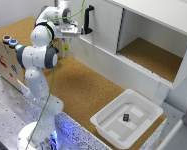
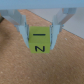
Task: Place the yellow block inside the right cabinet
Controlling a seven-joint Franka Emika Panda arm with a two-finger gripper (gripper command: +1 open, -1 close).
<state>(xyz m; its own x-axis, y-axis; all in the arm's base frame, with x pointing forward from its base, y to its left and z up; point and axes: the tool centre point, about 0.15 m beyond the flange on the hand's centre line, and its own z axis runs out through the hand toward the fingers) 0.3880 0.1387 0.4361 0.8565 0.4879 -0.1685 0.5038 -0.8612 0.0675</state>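
I saw one arm, and its single gripper (image 2: 40, 35) was pinching the one yellow block (image 2: 39, 41) between two fingers (image 2: 22, 29), above the cork surface (image 1: 68, 85). Beside the door's black handle (image 1: 87, 20), one right cabinet (image 1: 153, 55) stood open, and one white tray (image 1: 105, 122) held one dark object (image 1: 126, 117).

Yellow block (image 2: 40, 42) bears dark marks, perhaps letters; cork floor (image 2: 42, 70) brown.

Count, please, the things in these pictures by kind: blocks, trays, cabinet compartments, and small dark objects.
Yellow block, between the gripper fingers: 1
White tray: 1
Cabinet compartments: 2, one open with cork floor, one with a white door
Small dark object in the tray: 1
Total: 5
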